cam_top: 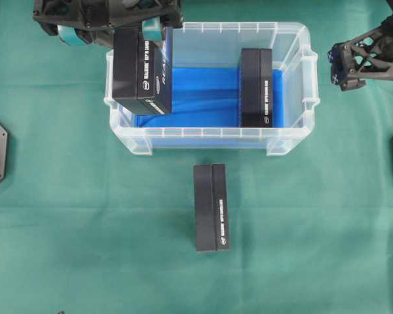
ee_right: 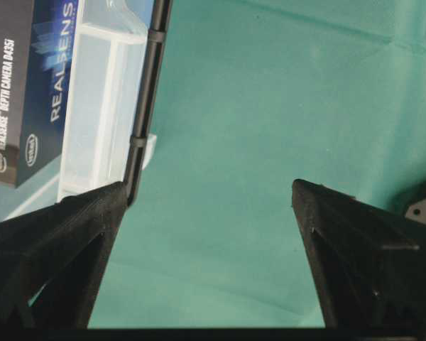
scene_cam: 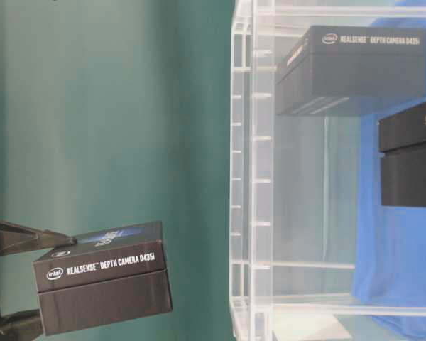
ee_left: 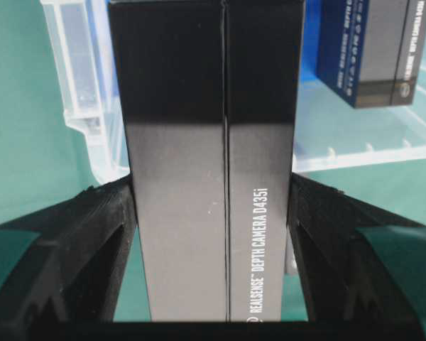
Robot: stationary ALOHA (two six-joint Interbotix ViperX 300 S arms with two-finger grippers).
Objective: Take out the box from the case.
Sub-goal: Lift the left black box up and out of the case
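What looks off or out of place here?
Nothing damaged or spilled. The left claw grips one black box over the bin's left end; another stands inside, a third lies on the cloth outside.

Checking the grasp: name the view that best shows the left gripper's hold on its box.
Left wrist view: both fingers press the held box. Overhead shows the left gripper from above. Table-level shows the box with fingers at one end; right wrist, only a box's face.

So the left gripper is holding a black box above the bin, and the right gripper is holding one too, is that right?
Not quite. The left gripper does clamp a black box above the bin, but the right gripper holds nothing: the right wrist view shows its jaws wide apart over bare green cloth.
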